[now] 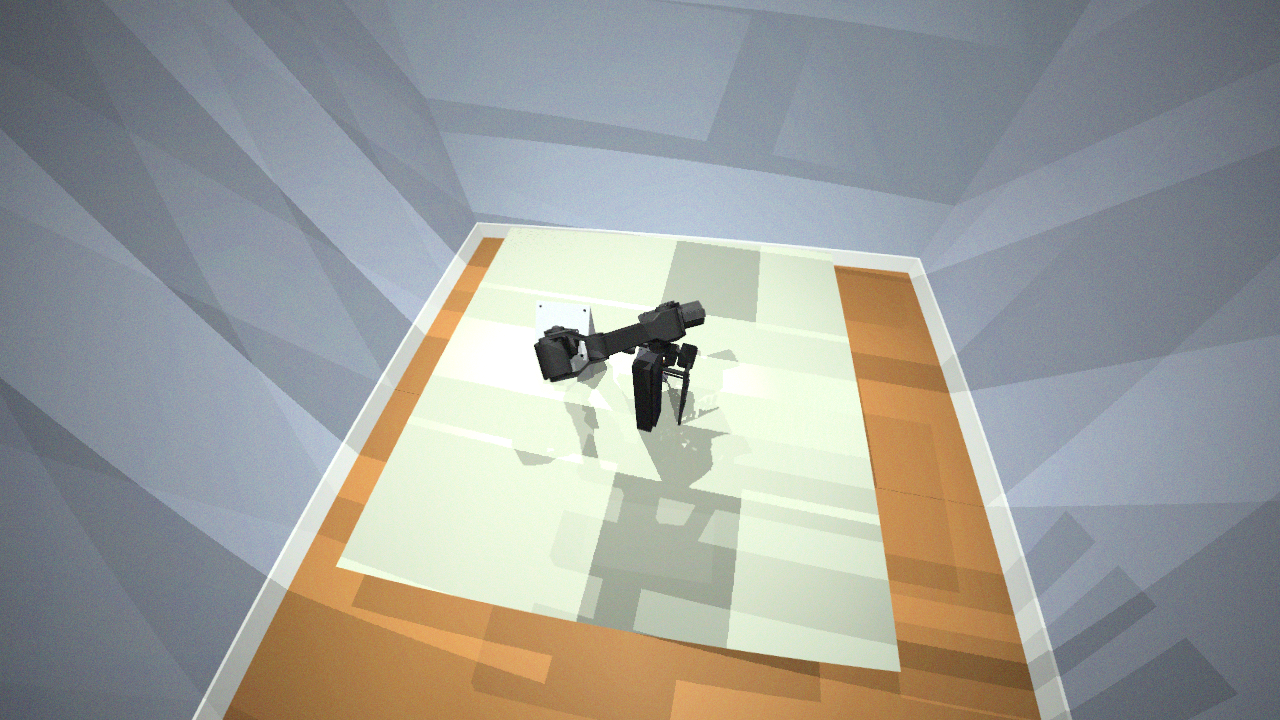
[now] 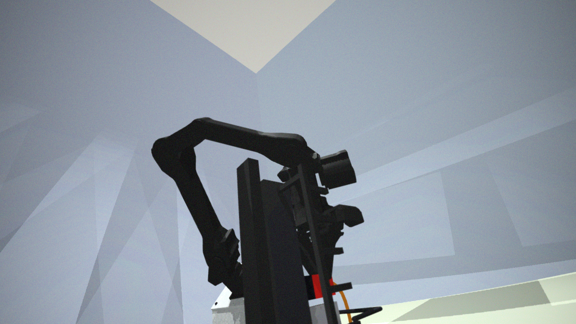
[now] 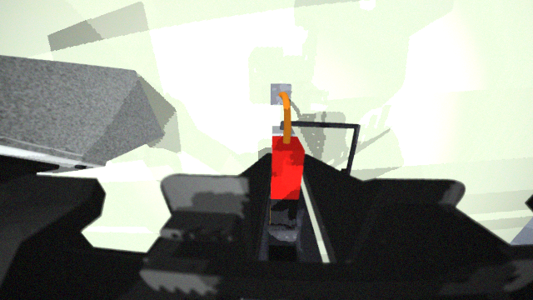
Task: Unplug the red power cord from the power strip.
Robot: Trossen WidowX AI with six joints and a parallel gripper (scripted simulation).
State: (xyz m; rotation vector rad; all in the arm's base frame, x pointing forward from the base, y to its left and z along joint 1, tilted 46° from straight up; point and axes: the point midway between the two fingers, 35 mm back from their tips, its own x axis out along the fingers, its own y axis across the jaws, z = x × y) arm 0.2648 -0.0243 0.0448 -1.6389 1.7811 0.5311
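Now the tool (image 3: 286,177) is clamped on the red plug (image 3: 286,167), seated low in the upright power strip (image 2: 269,249); pull straight out toward three o'clock in the exterior view, without twisting.
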